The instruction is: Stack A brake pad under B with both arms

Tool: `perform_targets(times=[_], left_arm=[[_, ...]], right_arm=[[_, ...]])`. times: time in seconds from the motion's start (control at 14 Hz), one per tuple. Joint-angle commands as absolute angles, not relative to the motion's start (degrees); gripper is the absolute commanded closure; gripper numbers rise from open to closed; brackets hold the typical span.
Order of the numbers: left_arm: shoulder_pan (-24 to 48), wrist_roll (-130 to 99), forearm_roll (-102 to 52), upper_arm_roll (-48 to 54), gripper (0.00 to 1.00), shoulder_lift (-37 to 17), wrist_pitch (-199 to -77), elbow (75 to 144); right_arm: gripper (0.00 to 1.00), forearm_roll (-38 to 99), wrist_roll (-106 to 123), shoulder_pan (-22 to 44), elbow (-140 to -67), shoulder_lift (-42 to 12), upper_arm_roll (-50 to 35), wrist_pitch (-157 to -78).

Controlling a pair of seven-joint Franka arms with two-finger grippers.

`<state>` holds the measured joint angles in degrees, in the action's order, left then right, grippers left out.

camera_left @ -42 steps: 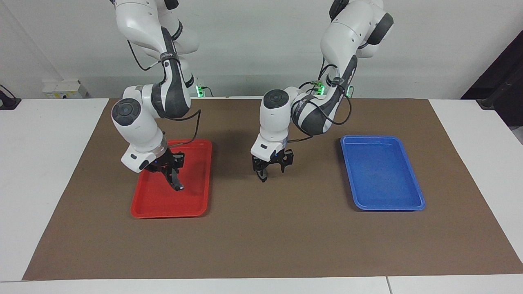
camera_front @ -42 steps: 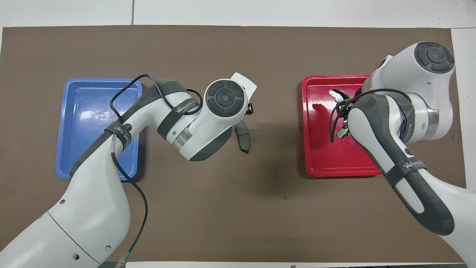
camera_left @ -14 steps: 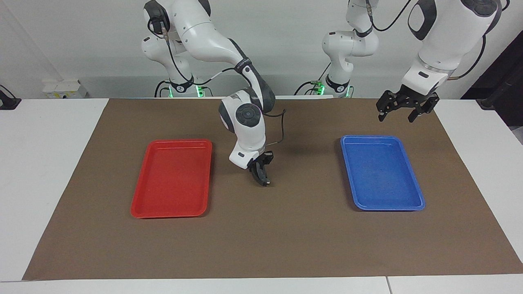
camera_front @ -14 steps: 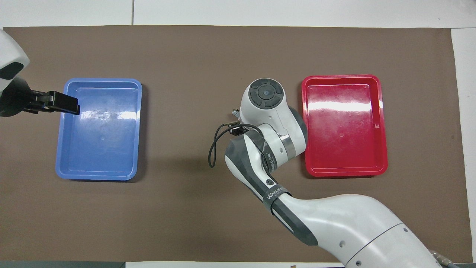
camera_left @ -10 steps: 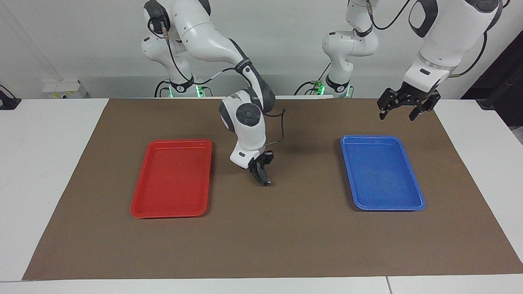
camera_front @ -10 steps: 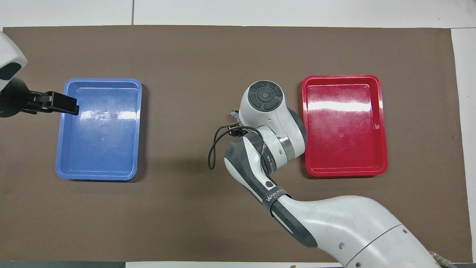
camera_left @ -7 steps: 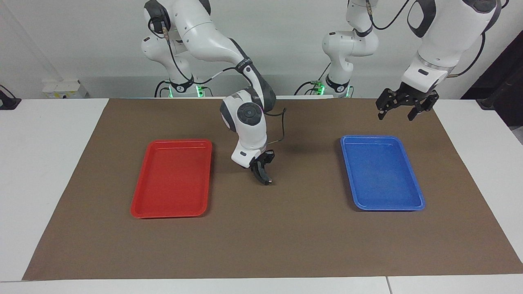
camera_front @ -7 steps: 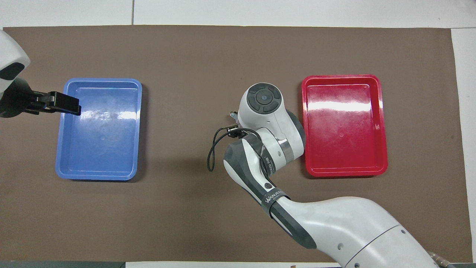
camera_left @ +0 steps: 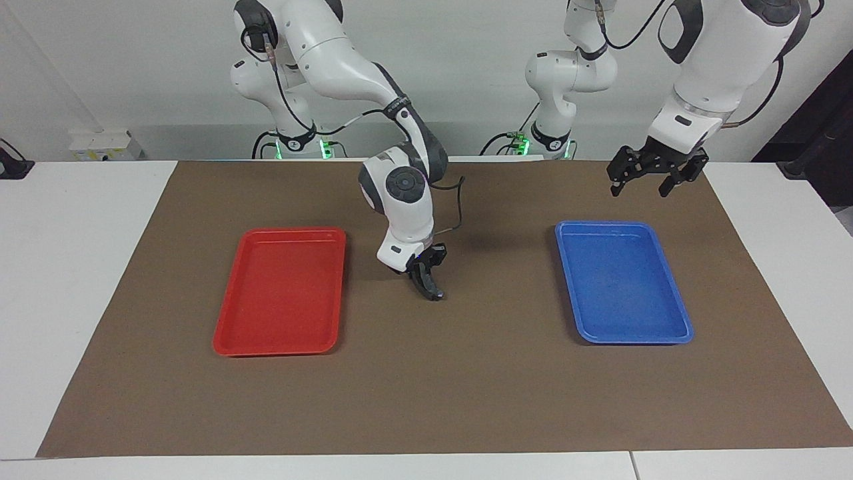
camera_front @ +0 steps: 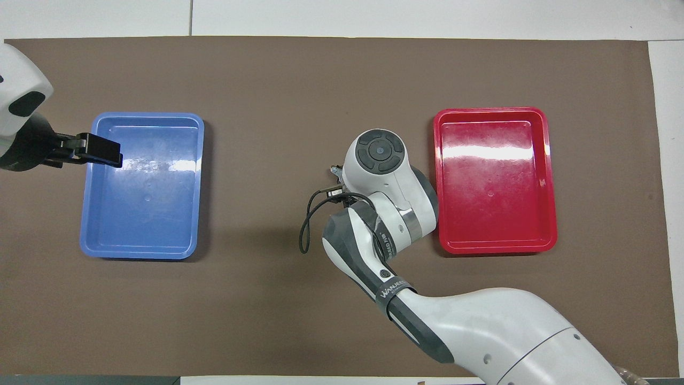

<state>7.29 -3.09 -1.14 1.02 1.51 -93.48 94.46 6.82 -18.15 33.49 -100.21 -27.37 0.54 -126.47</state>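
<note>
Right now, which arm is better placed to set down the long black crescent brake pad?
Right: the right gripper is shut on the crescent pad, low over the brown mat; the left gripper hangs open, raised, near the blue tray.

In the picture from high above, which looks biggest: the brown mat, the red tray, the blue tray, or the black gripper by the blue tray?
1. Brown mat, by far the largest.
2. Red tray and blue tray: they look about alike, so no ranking between them.
3. Left gripper, smallest, though raised nearer the camera.
</note>
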Motion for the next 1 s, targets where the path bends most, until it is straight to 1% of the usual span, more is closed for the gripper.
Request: perform_targets(times=[0.0, 0.07, 0.14, 0.21, 0.29, 0.36, 0.57, 0.71, 0.86, 0.93], left_arm=[[6.94, -3.34, -1.76, 0.79, 0.01, 2.99, -94.22, 96.59], [6.94, -3.34, -1.76, 0.79, 0.01, 2.9, -94.31, 96.68], [6.86, -3.34, -1.76, 0.7, 0.01, 2.9, -94.31, 96.59], [6.94, -3.34, -1.76, 0.7, 0.01, 2.9, -94.31, 96.59], [6.86, -3.34, -1.76, 0.62, 0.01, 2.9, -94.31, 96.59], [6.86, -3.34, -1.76, 0.62, 0.01, 2.9, -94.31, 96.59], [6.86, -3.34, -1.76, 0.61, 0.01, 2.9, -94.48, 96.59], [6.86, -3.25, -1.76, 0.62, 0.01, 2.81, -94.48, 96.59], [6.77, -3.25, -1.76, 0.62, 0.01, 2.81, -94.48, 96.59], [6.77, -3.25, -1.76, 0.62, 0.01, 2.81, -94.48, 96.59]], right_arm=[[1.0, 7.82, -16.7, 34.36, -102.13, -25.49, 0.44, -126.91], [0.99, 7.82, -16.7, 34.71, -102.22, -25.4, 0.53, -126.91], [0.94, 7.82, -16.7, 34.72, -102.22, -25.4, 0.53, -126.91], [0.75, 7.82, -16.7, 34.63, -102.22, -25.4, 0.53, -126.91], [0.27, 7.82, -16.79, 34.63, -102.22, -25.4, 0.53, -126.91], [0.0, 7.82, -16.96, 34.72, -102.22, -25.4, 0.53, -126.91], [0.0, 7.74, -17.05, 34.1, -100.99, -25.31, 0.53, -126.74], [0.0, 7.73, -17.4, 33.84, -100.9, -23.57, 1.14, -126.3], [0.0, 7.21, -17.32, 30.43, -100.9, -20.76, 1.93, -123.5], [0.0, 5.81, -17.23, 27.63, -100.72, -19.0, 2.19, -122.01]])
